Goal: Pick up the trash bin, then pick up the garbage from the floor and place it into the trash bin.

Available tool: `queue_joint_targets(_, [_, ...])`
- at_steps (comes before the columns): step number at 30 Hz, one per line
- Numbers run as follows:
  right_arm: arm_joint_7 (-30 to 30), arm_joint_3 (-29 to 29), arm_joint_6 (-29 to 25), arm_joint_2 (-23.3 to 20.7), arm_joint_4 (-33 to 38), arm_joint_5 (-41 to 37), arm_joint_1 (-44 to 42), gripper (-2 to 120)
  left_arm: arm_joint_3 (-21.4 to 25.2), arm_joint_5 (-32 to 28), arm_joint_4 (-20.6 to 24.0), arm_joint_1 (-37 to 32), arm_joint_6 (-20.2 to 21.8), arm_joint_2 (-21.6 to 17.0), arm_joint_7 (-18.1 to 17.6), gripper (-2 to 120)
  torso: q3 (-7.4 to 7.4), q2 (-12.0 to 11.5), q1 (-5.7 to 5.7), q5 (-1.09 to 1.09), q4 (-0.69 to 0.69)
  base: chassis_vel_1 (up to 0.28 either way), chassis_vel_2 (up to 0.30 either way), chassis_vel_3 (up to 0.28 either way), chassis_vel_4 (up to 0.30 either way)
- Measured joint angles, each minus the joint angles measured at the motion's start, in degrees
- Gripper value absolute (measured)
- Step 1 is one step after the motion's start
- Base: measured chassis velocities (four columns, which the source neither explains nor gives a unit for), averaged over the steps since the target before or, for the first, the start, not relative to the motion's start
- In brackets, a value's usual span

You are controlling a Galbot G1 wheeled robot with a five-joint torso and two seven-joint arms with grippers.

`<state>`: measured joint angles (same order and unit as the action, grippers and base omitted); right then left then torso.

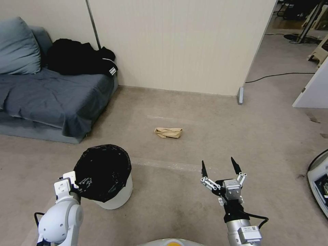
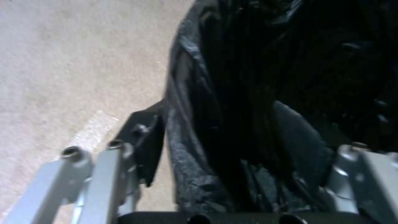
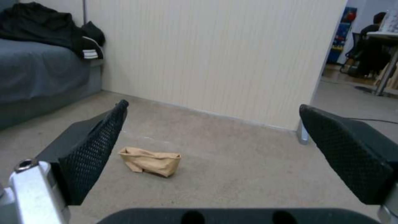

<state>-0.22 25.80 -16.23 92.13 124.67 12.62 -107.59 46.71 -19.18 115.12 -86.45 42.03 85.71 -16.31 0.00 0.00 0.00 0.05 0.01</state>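
The trash bin point(image 1: 116, 196) is white, lined with a black bag, and stands low on my left. My left gripper point(image 1: 76, 181) sits at its near-left rim. In the left wrist view the bag-covered rim of the trash bin point(image 2: 186, 93) runs through the left gripper point(image 2: 219, 137), with floor on one side and the dark inside of the bin on the other. The garbage in sight is a tan paper bag point(image 1: 168, 132) lying on the floor ahead. My right gripper point(image 1: 219, 165) hovers open above the floor, pointing at the paper bag point(image 3: 151, 161) framed between the right gripper point(image 3: 213, 105) fingers.
A grey sofa point(image 1: 51, 92) with a black clothing pile point(image 1: 80, 58) stands at the back left. A ribbed wall point(image 1: 177, 44) closes the back, with an opening and a floor cable point(image 1: 280, 75) to its right. A white round object point(image 1: 319, 184) sits at the right edge.
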Motion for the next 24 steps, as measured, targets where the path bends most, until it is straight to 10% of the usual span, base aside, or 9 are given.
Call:
queue_joint_targets(11, [1.2, -0.3, 1.5, 0.0, 1.0, 0.4, -0.2, 100, -0.1, -2.8, -0.7, -0.1, -0.1, 0.3, -1.3, 23, 0.0, 0.0, 0.0, -0.02, 0.0, 0.0, 0.0, 0.0, 0.0])
queue_joint_targets(24, [3.5, 0.3, 1.6, 0.0, 2.0, 3.6, 0.7, 100, -1.2, -6.0, 1.3, -1.5, -0.1, 0.6, -2.2, 8, 0.0, 0.0, 0.0, -0.05, 0.01, 0.0, 0.0, 0.0, 0.0])
